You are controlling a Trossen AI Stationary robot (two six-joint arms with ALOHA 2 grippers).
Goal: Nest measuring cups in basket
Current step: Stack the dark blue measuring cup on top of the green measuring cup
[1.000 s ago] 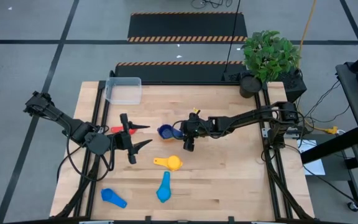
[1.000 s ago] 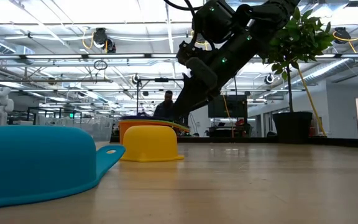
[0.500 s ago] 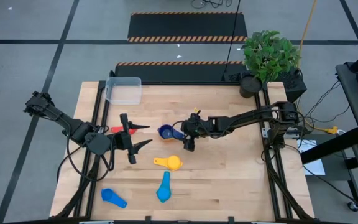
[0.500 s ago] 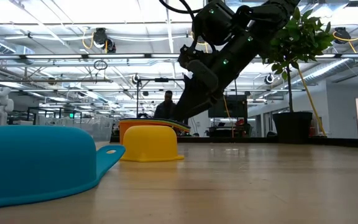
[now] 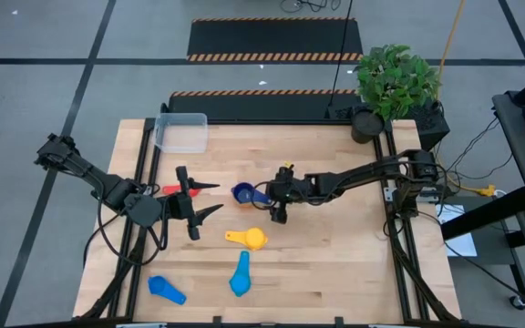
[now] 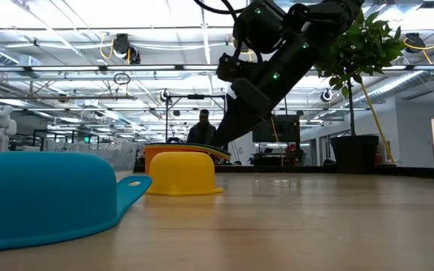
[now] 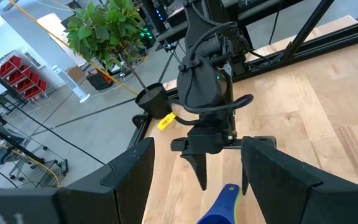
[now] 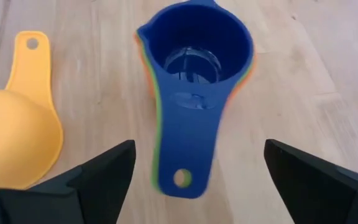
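**Navy cup released onto the stack; the clear tub is the next stop**

At mid-surface we see the right end effector (image 5: 274, 202) with its two dark fingers spread wide on either side of the small navy plastic measuring cup (image 8: 193, 81), touching nothing. A second ago those fingers were much nearer together, so we read this as a release: the navy cup now sits inside the orange and green plastic cups, whose rims show as thin coloured edges around it. The nested stack (image 5: 243, 193) rests on the light wooden surface (image 5: 335, 255), well apart from the clear rectangular plastic tub (image 5: 181, 133) at the far left corner.

Its long axis runs from bowl to handle, roughly across the surface, with the handle pointing at the right end effector and the mouth facing up.

The yellow plastic cup (image 5: 249, 239) lies mouth-down just beside the stack, handle towards the left arm. Two light blue plastic cups (image 5: 241, 273) (image 5: 166, 290) lie nearer the front edge. The left end effector (image 5: 196, 202) hangs spread and empty beside the small red plastic cup (image 5: 173, 189). Nothing is in the tub yet, so most of the task remains, in our judgement.
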